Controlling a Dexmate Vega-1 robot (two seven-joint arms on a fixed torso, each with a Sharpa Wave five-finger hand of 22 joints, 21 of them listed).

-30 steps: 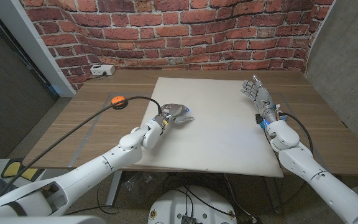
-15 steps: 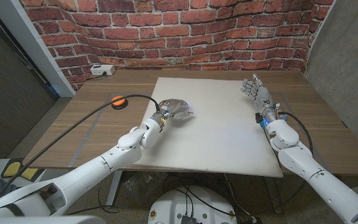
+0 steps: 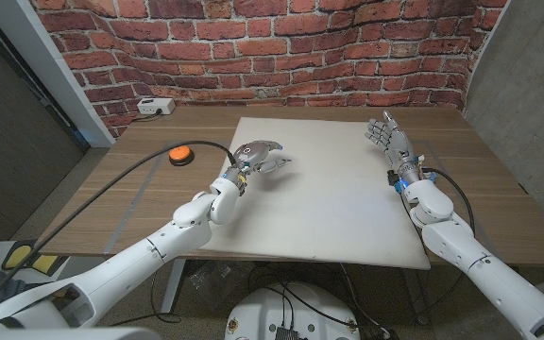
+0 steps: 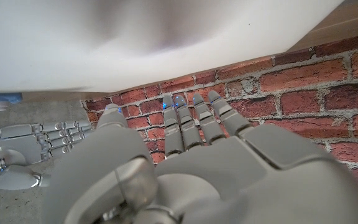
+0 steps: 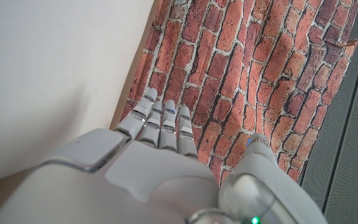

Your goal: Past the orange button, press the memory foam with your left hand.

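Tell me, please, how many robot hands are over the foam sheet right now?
2: the left hand over the foam's far left part, the right hand upright, fingers apart, near its far right corner.

Wooden table (image 3: 111, 189). Large cream memory foam (image 3: 329, 203) sheet lies flat, covering the middle through to the right part, reaching the near edge. Orange button (image 3: 179, 153) sits left of it. White box (image 3: 156, 107) at far left corner.

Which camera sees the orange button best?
The head view: the orange button sits in plain sight on the wooden table, left of the foam sheet. The wrist views look at foam and brick wall instead.
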